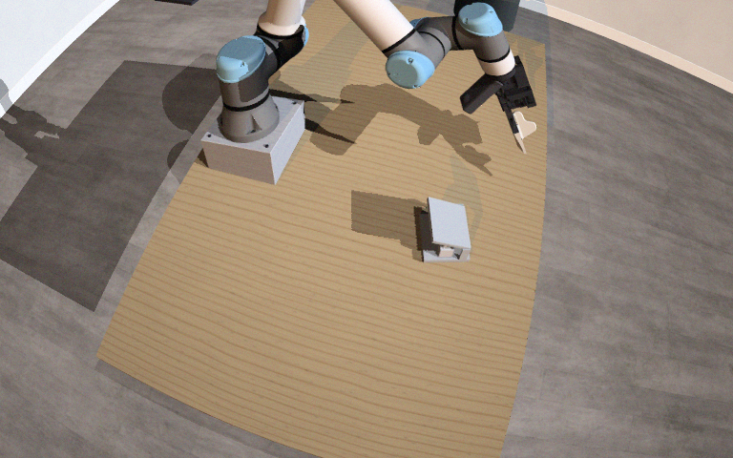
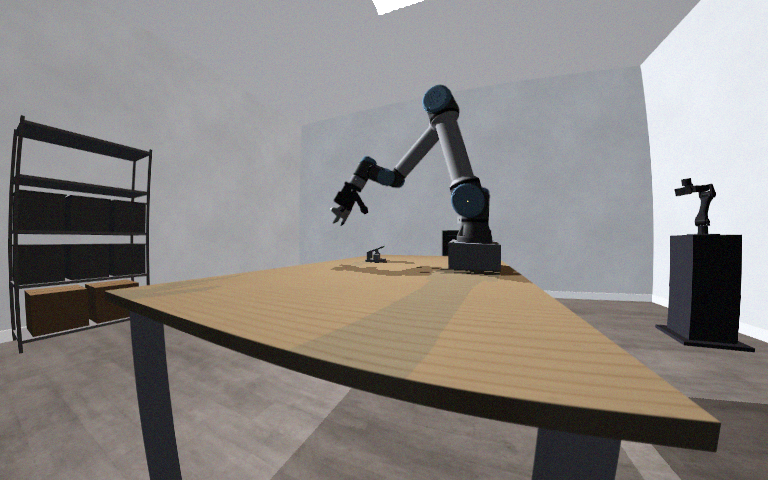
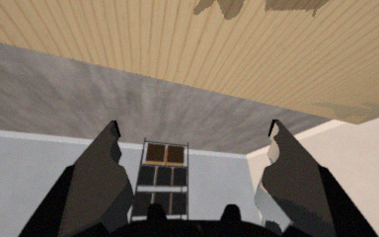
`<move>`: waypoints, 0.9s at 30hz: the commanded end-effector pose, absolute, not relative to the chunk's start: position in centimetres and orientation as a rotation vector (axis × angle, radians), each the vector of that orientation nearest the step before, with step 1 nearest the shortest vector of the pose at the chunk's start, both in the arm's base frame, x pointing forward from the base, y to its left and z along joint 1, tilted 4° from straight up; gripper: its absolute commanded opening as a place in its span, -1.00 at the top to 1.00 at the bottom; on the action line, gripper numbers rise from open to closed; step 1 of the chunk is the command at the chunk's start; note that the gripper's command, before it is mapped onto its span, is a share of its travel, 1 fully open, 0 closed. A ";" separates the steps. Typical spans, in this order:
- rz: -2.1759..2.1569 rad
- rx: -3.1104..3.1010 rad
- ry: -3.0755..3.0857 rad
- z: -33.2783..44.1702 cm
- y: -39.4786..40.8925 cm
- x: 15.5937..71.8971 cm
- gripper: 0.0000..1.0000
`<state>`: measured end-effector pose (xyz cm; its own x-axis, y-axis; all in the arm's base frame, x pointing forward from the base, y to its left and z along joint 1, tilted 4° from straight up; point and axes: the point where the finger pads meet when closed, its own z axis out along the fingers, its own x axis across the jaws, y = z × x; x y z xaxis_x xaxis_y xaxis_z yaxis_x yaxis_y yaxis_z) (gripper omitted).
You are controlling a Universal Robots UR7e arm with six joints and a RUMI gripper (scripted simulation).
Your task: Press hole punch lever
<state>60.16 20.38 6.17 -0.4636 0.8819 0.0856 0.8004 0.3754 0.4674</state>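
A small grey metal hole punch point(image 1: 447, 229) with a flat rectangular lever plate sits upright on the light wooden plank surface point(image 1: 270, 323), right of centre in the top view, throwing a dark shadow to its left. In the exterior view the hole punch point(image 2: 374, 255) is a small dark shape at the far end of the surface point(image 2: 453, 339), its lever angled upward. The grey six-joint arm with blue joint caps point(image 1: 410, 59) rises from a pale grey box pedestal point(image 1: 270, 161) in the upper left of the top view and reaches across to the upper right. There the black two-jaw claw point(image 1: 521, 132) hangs in the air near the surface's right edge, well apart from the hole punch and touching nothing. Its jaws are spread wide with nothing between them — the wrist view shows the two dark fingers at the lower left and lower right of the frame, with only the room in the gap. Through that gap appear the surface's edge at the top, grey floor below it, and a dark metal shelf rack point(image 3: 188, 163) with boxes. In the exterior view the claw point(image 2: 340, 215) hovers above and left of the hole punch, the shelf rack point(image 2: 16, 226) stands at the far left, and a black pedestal point(image 2: 705, 283) carrying a small dark device stands at the right.
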 end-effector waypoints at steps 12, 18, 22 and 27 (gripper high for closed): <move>0.277 1.627 2.588 3.3 4.5 56.3 -1.00; 0.139 1.665 2.663 2.8 -1.0 53.2 -1.00; 0.076 1.682 2.706 2.8 -3.6 51.4 -1.00; 0.043 1.691 2.730 2.8 -4.9 50.3 -1.00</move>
<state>51.52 -3.07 2.74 -0.4413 0.8951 0.0636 0.8973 0.4406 0.0251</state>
